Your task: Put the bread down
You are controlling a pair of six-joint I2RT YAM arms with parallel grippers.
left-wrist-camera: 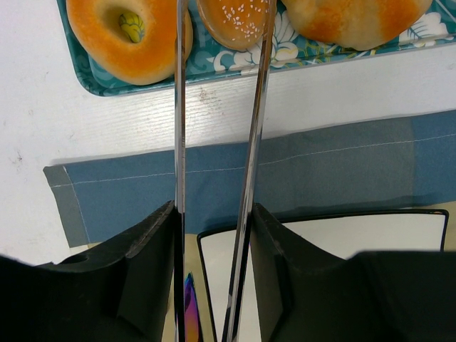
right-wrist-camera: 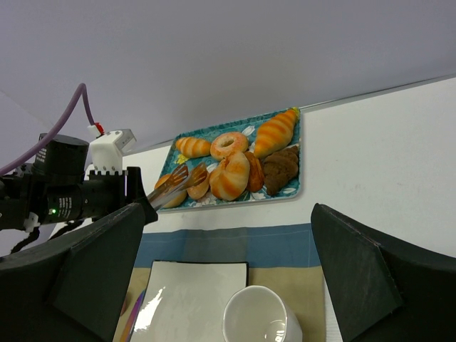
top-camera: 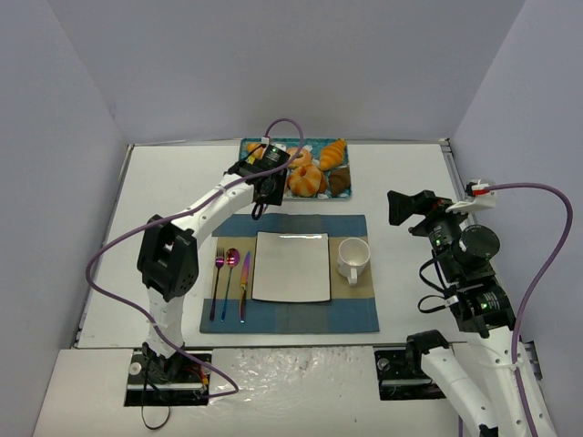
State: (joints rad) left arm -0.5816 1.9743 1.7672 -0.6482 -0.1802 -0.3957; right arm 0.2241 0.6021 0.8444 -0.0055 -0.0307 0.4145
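Bread (left-wrist-camera: pixel 231 21): small, smooth, glossy golden-orange oval roll w/ browner speckled top. It sits on the teal flower-print tray (left-wrist-camera: pixel 107 84), straight ahead of the left gripper (left-wrist-camera: pixel 212 214) at the far end of the thin metal tongs (left-wrist-camera: pixel 178 128) it carries. The black left fingers (left-wrist-camera: pixel 153 242) are closed on the tongs from outside, one on each arm, so the tongs sit partly squeezed.

Key relation: the roll lies between the two tong tips. One blade runs just beside its left edge and the other crosses its right edge. Can't tell if either blade really bites, since the roll's far half is cut off in the left wrist view. Long axis seems to run across the gap, not along the blades, but that's approx. only.

Neighbours are close. An orange ring donut (left-wrist-camera: pixel 128 35) is just outside the left blade and a big ridged bun (left-wrist-camera: pixel 356 18) just outside the right blade.

The white square plate (left-wrist-camera: pixel 342 235) lies back under the fingers, w/ a strip of blue cloth placemat (left-wrist-camera: pixel 342 171) between it and the tray.

Left arm is clearly nearer. The right gripper (right-wrist-camera: pixel 228 210) hangs well apart, beyond the white cup (right-wrist-camera: pixel 260 317), fingers (right-wrist-camera: pixel 356 271) spread wide w/ nothing between.

Likely next: squeeze more, lift clear of the donut, draw back to the plate.
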